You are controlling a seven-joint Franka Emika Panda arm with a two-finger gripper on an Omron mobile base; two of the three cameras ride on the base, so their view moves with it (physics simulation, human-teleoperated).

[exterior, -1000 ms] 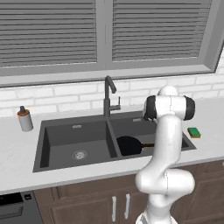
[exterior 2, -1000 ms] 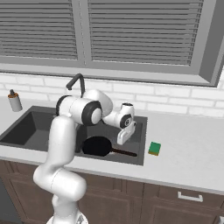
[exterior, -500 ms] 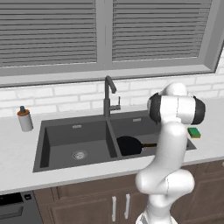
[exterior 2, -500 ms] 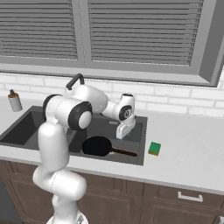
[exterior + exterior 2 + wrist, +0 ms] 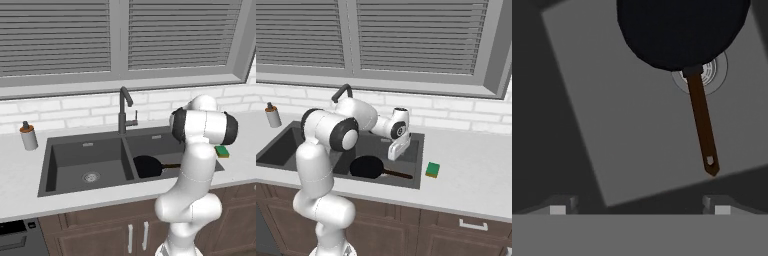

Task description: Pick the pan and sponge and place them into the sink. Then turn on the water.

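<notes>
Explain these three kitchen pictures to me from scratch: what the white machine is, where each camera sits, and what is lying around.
The white machine is a robot arm with a two-finger hand, in a rendered kitchen. Two pictures come from cameras on its base, behind it to the left and right. The third camera sits on the hand and looks straight down.

The hand hangs over the right basin of the dark double sink. It holds nothing; its fingers stand apart. The black pan already lies in that basin, handle pointing toward the sponge's side. The green sponge waits on the counter, right of the sink. The faucet runs no water. A soap bottle stands on the left.
</notes>
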